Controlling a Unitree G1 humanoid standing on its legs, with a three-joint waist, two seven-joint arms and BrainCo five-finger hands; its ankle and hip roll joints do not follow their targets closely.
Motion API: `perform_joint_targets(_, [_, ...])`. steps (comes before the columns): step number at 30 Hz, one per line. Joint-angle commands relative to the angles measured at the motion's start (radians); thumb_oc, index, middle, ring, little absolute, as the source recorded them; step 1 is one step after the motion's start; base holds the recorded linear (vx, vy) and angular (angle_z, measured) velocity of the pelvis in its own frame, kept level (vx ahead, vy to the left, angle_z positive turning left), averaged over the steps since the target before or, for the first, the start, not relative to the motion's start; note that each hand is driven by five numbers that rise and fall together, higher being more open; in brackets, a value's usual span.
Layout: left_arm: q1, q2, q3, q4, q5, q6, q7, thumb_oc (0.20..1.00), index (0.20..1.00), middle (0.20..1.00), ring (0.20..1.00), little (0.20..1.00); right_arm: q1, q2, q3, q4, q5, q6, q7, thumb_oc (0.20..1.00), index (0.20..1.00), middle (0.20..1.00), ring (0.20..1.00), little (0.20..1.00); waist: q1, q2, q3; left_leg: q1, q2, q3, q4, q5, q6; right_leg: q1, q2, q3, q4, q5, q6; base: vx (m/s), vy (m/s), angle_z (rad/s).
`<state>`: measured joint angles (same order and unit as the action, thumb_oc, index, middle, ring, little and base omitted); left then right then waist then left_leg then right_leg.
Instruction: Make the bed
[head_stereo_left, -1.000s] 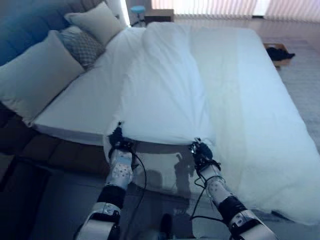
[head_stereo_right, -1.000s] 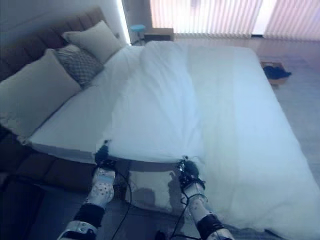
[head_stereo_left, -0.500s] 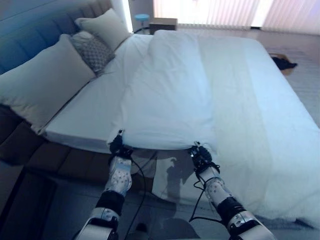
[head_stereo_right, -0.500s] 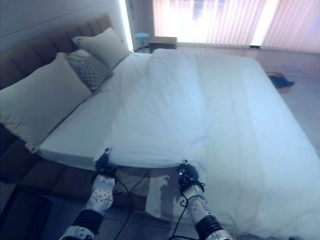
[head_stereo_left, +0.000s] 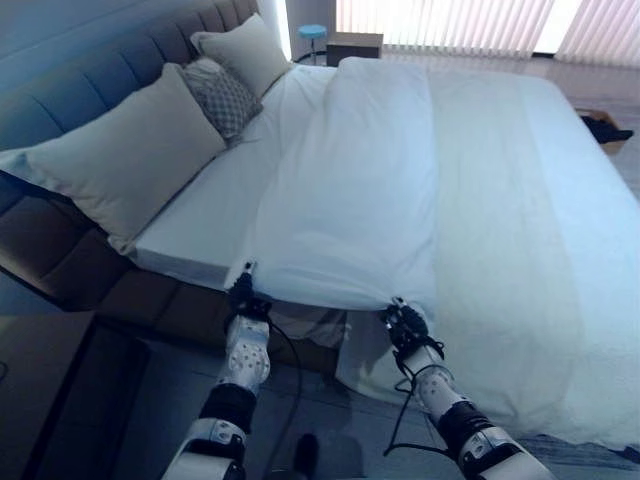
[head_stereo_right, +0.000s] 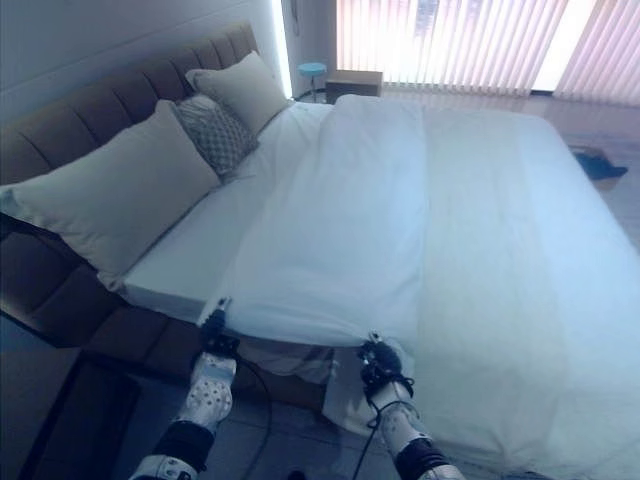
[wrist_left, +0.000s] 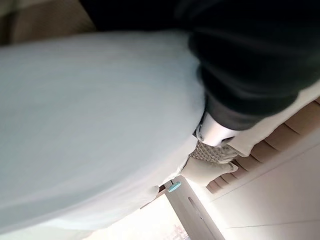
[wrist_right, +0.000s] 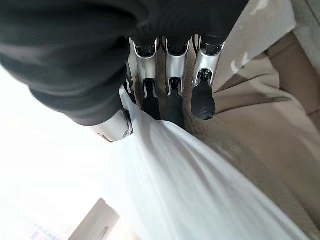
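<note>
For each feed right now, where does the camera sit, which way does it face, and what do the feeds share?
Left eye view: on the head, looking down across the bed; left hand and right hand grip the white duvet edge.
Right eye view: beside it, same scene; pillows against the headboard.
Left wrist view: along the left hand, duvet top side, pillows beyond.
Right wrist view: along the right hand, fingers pinching duvet.
Shared: the duvet in all four.

Right robot hand pinches the white duvet edge.
</note>
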<state>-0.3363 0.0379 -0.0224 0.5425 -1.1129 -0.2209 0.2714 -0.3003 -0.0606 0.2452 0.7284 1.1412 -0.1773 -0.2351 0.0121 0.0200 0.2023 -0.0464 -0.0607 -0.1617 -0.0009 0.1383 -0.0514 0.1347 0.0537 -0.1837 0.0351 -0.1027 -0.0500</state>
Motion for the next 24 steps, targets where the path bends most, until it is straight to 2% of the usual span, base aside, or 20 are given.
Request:
perform_joint_targets(1, [0.097,0.123,0.083,-0.106,0.015,-0.112,-0.02,0.2,0.2,0.2,0.2,0.2,0.04,-0.026,-0.061,-0.056,-0.012,-0.045,0.016,0.2,0.2,0.2,0.2,0.2,0.061,-0.054,-0.033,-0.008,-0.077,0.08,0.158,-0.165,-0.035,-0.083,-0.06,-0.014,0.03,0.047,0.086,-0.02,0.164,0.25])
perform_joint_targets(2, [0.102,0.117,0.092,-0.107,0.004,-0.114,-0.016,0.2,0.2,0.2,0.2,0.2,0.045,-0.024,-0.063,-0.056,-0.01,-0.041,0.016,0.2,0.2,0.2,0.2,0.2,0.064,-0.059,-0.029,-0.018,-0.045,0.105,0.184,-0.187,-0.026,-0.082,-0.07,-0.006,0.022,0.053,0.093,-0.01,0.232,0.17])
perform_joint_targets(4, [0.115,0.11,0.1,-0.105,-0.018,-0.122,-0.004,0.2,0.2,0.2,0.2,0.2,0.045,-0.015,-0.051,-0.054,-0.009,-0.035,0.014,0.2,0.2,0.2,0.2,0.2,0.075,-0.066,-0.036,-0.028,0.013,0.094,0.176,-0.193,-0.018,-0.081,-0.085,0.014,0.0,0.058,0.106,0.04,0.21,-0.36])
perform_joint_targets(6, [0.124,0.105,0.114,-0.102,-0.033,-0.128,0.009,0.2,0.2,0.2,0.2,0.2,0.042,-0.012,-0.046,-0.045,-0.011,-0.032,0.007,0.2,0.2,0.2,0.2,0.2,0.09,-0.068,-0.04,-0.043,0.073,0.034,0.148,-0.16,-0.023,-0.079,-0.095,0.047,-0.013,0.056,0.114,0.06,0.191,-0.73])
perform_joint_targets(7, [0.124,0.105,0.113,-0.102,-0.033,-0.128,0.008,0.2,0.2,0.2,0.2,0.2,0.042,-0.012,-0.046,-0.045,-0.011,-0.032,0.007,0.2,0.2,0.2,0.2,0.2,0.09,-0.068,-0.041,-0.04,0.074,0.034,0.144,-0.159,-0.024,-0.079,-0.094,0.047,-0.013,0.056,0.113,0.09,0.273,-0.88])
perform_joint_targets(8, [0.122,0.099,0.111,-0.095,-0.041,-0.127,0.012,0.2,0.2,0.2,0.2,0.2,0.041,-0.015,-0.047,-0.042,-0.015,-0.022,0.003,0.2,0.2,0.2,0.2,0.2,0.09,-0.061,-0.041,-0.046,0.129,0.006,0.092,-0.112,-0.039,-0.073,-0.106,0.057,-0.017,0.05,0.12,0.08,0.309,-0.57])
perform_joint_targets(9, [0.113,0.097,0.111,-0.081,-0.046,-0.129,0.016,0.2,0.2,0.2,0.2,0.2,0.039,-0.018,-0.05,-0.037,-0.022,-0.017,0.0,0.2,0.2,0.2,0.2,0.2,0.089,-0.057,-0.04,-0.041,0.145,0.012,0.074,-0.101,-0.047,-0.071,-0.117,0.054,-0.02,0.047,0.125,0.08,0.312,-0.38])
perform_joint_targets(10, [0.113,0.097,0.111,-0.081,-0.046,-0.129,0.016,0.2,0.2,0.2,0.2,0.2,0.039,-0.018,-0.05,-0.037,-0.022,-0.017,0.0,0.2,0.2,0.2,0.2,0.2,0.089,-0.057,-0.039,-0.041,0.145,0.012,0.074,-0.101,-0.047,-0.071,-0.117,0.054,-0.02,0.047,0.125,0.11,0.424,0.01])
perform_joint_targets(11, [0.115,0.088,0.089,-0.075,-0.045,-0.121,0.011,0.2,0.2,0.2,0.2,0.2,0.043,-0.025,-0.052,-0.026,-0.042,-0.003,-0.007,0.2,0.2,0.2,0.2,0.2,0.084,-0.043,-0.054,-0.012,0.145,0.014,0.029,-0.115,-0.048,-0.057,-0.142,0.053,-0.042,0.06,0.15,0.11,0.436,0.03])
perform_joint_targets(13, [0.113,0.089,0.084,-0.077,-0.027,-0.118,0.013,0.2,0.2,0.2,0.2,0.2,0.049,-0.03,-0.051,-0.036,-0.065,0.009,-0.003,0.2,0.2,0.2,0.2,0.2,0.086,-0.042,-0.053,-0.006,0.117,0.02,0.042,-0.141,-0.039,-0.062,-0.187,0.058,-0.044,0.082,0.174,0.08,0.476,-0.04])
perform_joint_targets(14, [0.113,0.089,0.083,-0.078,-0.027,-0.118,0.013,0.2,0.2,0.2,0.2,0.2,0.049,-0.029,-0.052,-0.036,-0.066,0.009,-0.003,0.2,0.2,0.2,0.2,0.2,0.087,-0.043,-0.053,-0.008,0.115,0.021,0.047,-0.143,-0.037,-0.062,-0.189,0.059,-0.043,0.082,0.176,0.01,0.45,0.01])
perform_joint_targets(16, [0.098,0.122,0.078,-0.077,0.005,-0.118,0.01,0.2,0.2,0.2,0.2,0.2,0.036,-0.016,-0.034,-0.049,-0.072,0.02,0.014,0.2,0.2,0.2,0.2,0.2,0.102,-0.05,-0.028,-0.025,0.078,0.064,0.088,-0.18,-0.004,-0.114,-0.238,0.075,0.011,0.103,0.196,-0.03,0.413,0.17])
perform_joint_targets(17, [0.097,0.122,0.079,-0.076,0.006,-0.118,0.011,0.2,0.2,0.2,0.2,0.2,0.035,-0.015,-0.034,-0.049,-0.072,0.02,0.014,0.2,0.2,0.2,0.2,0.2,0.105,-0.052,-0.028,-0.026,0.077,0.067,0.09,-0.181,-0.003,-0.118,-0.239,0.079,0.015,0.101,0.197,-0.05,0.373,0.03])
perform_joint_targets(18, [0.1,0.145,0.092,-0.096,0.027,-0.119,0.014,0.2,0.2,0.2,0.2,0.2,0.025,-0.001,-0.017,-0.06,-0.078,0.025,0.03,0.2,0.2,0.2,0.2,0.2,0.122,-0.049,-0.018,-0.023,0.066,0.097,0.079,-0.185,0.015,-0.155,-0.257,0.054,0.065,0.115,0.199,-0.04,0.306,-0.33])
perform_joint_targets(20, [0.106,0.167,0.109,-0.106,0.051,-0.123,0.022,0.2,0.2,0.2,0.2,0.2,0.016,0.014,0.001,-0.059,-0.088,0.026,0.045,0.2,0.2,0.2,0.2,0.2,0.151,-0.051,-0.01,-0.01,0.062,0.132,0.058,-0.186,0.022,-0.172,-0.284,-0.019,0.089,0.138,0.201,-0.04,0.301,-0.54])
perform_joint_targets(21, [0.108,0.175,0.121,-0.11,0.054,-0.128,0.027,0.2,0.2,0.2,0.2,0.2,0.012,0.024,0.012,-0.061,-0.099,0.028,0.052,0.2,0.2,0.2,0.2,0.2,0.172,-0.048,-0.004,-0.006,0.06,0.153,0.053,-0.185,0.024,-0.178,-0.303,-0.094,0.109,0.152,0.2,-0.03,0.215,-0.49])
perform_joint_targets(23, [0.117,0.18,0.136,-0.112,0.064,-0.128,0.029,0.2,0.2,0.2,0.2,0.2,0.021,0.026,0.02,-0.074,-0.103,0.026,0.061,0.2,0.2,0.2,0.2,0.2,0.17,-0.041,0.002,0.002,0.049,0.159,0.042,-0.18,0.027,-0.173,-0.289,-0.108,0.134,0.131,0.195,0.0,0.18,-0.56])
perform_joint_targets(24, [0.113,0.183,0.132,-0.105,0.064,-0.132,0.026,0.2,0.2,0.2,0.2,0.2,0.021,0.023,0.025,-0.078,-0.106,0.02,0.067,0.2,0.2,0.2,0.2,0.2,0.162,-0.043,0.0,0.0,0.038,0.152,0.037,-0.172,0.03,-0.183,-0.253,-0.072,0.131,0.117,0.187,0.02,0.095,-0.38])
